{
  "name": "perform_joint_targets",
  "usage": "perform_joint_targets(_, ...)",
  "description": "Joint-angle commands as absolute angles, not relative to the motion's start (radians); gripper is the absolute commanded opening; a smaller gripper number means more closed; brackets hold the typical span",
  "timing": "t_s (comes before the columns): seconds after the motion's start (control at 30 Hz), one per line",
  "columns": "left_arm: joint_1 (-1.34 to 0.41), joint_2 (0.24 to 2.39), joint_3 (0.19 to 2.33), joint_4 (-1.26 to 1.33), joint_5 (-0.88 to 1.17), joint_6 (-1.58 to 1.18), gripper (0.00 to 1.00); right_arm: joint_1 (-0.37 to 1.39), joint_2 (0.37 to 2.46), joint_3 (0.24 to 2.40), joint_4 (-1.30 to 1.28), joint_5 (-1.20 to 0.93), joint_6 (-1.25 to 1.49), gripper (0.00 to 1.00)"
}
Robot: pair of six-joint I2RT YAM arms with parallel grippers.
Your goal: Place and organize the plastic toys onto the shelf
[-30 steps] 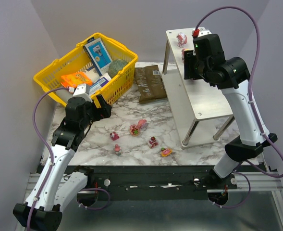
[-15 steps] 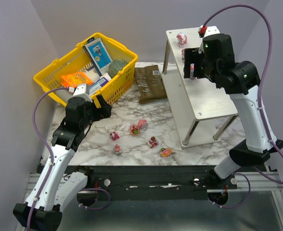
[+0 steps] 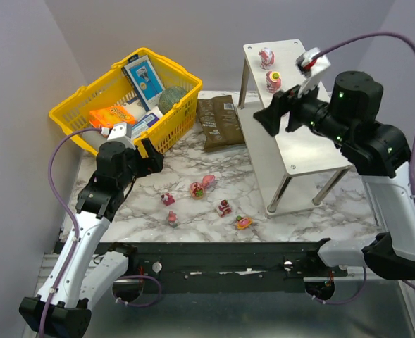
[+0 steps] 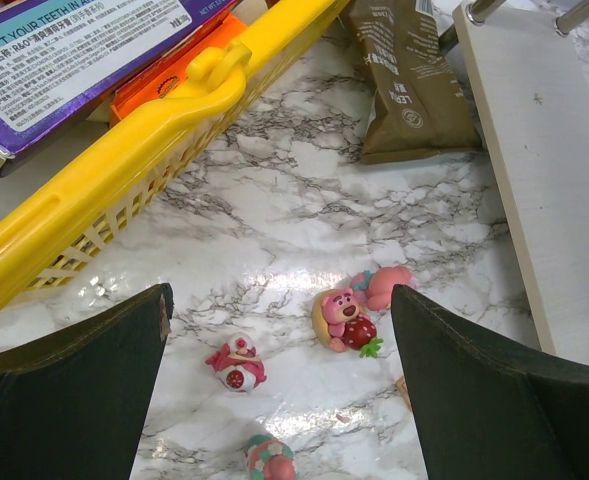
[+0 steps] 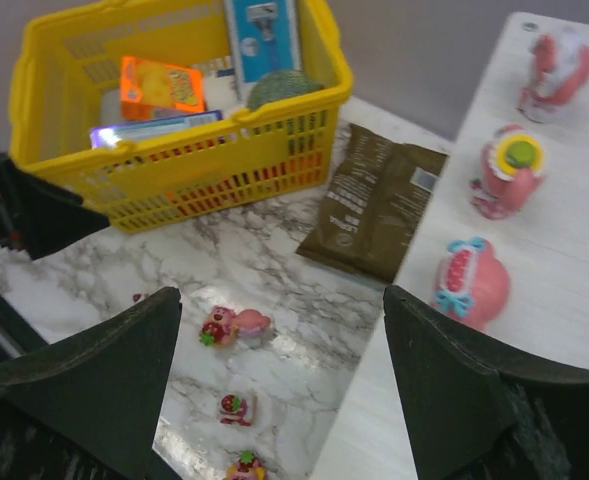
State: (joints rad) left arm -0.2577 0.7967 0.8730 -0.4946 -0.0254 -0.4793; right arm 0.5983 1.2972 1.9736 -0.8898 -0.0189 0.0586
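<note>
Three pink toys stand in a row on the shelf (image 5: 564, 240) top board: one at the far end (image 5: 554, 70), one with a yellow-green top (image 5: 509, 170), and one with blue bows (image 5: 471, 283). My right gripper (image 5: 279, 300) hangs open and empty above the shelf's (image 3: 309, 151) left edge, just back from the bowed toy. Several more toys lie on the marble, among them a bear with a strawberry (image 4: 346, 320), a red-white one (image 4: 236, 362) and one by the shelf leg (image 3: 243, 222). My left gripper (image 4: 279, 300) is open above them, holding nothing.
A yellow basket (image 3: 73, 116) of grocery boxes stands at the back left, its rim (image 4: 124, 170) close to my left gripper (image 3: 149, 156). A brown packet (image 3: 219, 121) lies between the basket and the shelf legs.
My right gripper opened, let go of the bowed pink toy on the shelf and pulled back and up. The left arm has not moved.
</note>
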Motion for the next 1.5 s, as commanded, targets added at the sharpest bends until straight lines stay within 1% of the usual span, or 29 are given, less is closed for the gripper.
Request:
perform_joint_targets(0.0, -0.262, 0.788, 0.894, -0.476, -0.021, -0.476, 0.99, 0.724, 1.263, 1.850, -0.734, -0.299, -0.077, 0.89)
perform_joint_targets(0.03, -0.262, 0.785, 0.894, -0.477, -0.023, -0.476, 0.99, 0.789, 1.259, 1.809, -0.721, -0.292, -0.089, 0.89)
perform_joint_targets(0.27, -0.262, 0.762, 0.881, -0.492, -0.035, -0.479, 0.99, 0.946, 1.333, 1.688, -0.675, -0.215, -0.086, 0.89)
perform_joint_targets(0.43, -0.262, 0.752, 0.874, -0.502, -0.041, -0.479, 0.99, 1.046, 1.394, 1.637, -0.647, -0.066, -0.094, 0.88)
perform_joint_targets(0.6, -0.262, 0.749, 0.871, -0.502, -0.035, -0.477, 0.99, 1.091, 1.427, 1.589, -0.643, 0.058, -0.094, 0.88)
perform_joint_targets(0.83, -0.262, 0.749, 0.859, -0.492, -0.020, -0.480, 0.99, 1.149, 1.450, 1.483, -0.624, 0.083, -0.072, 0.88)
perform_joint_targets(0.97, -0.262, 0.747, 0.859, -0.494, -0.026, -0.485, 0.99, 1.178, 1.483, 1.447, -0.580, 0.127, -0.006, 0.88)
perform_joint_targets(1.07, -0.262, 0.746, 0.857, -0.497, -0.028, -0.486, 0.99, 1.193, 1.505, 1.447, -0.543, 0.147, 0.053, 0.88)
perform_joint_targets(1.3, -0.262, 0.738, 0.880, -0.544, -0.057, -0.491, 0.99, 1.235, 1.577, 1.463, -0.482, 0.319, 0.208, 0.88)
perform_joint_targets(1.4, -0.262, 0.727, 0.897, -0.586, -0.093, -0.509, 0.99, 1.264, 1.627, 1.485, -0.472, 0.334, 0.274, 0.88)
perform_joint_targets(1.47, -0.262, 0.715, 0.913, -0.617, -0.133, -0.525, 0.99, 1.288, 1.669, 1.511, -0.474, 0.397, 0.343, 0.88)
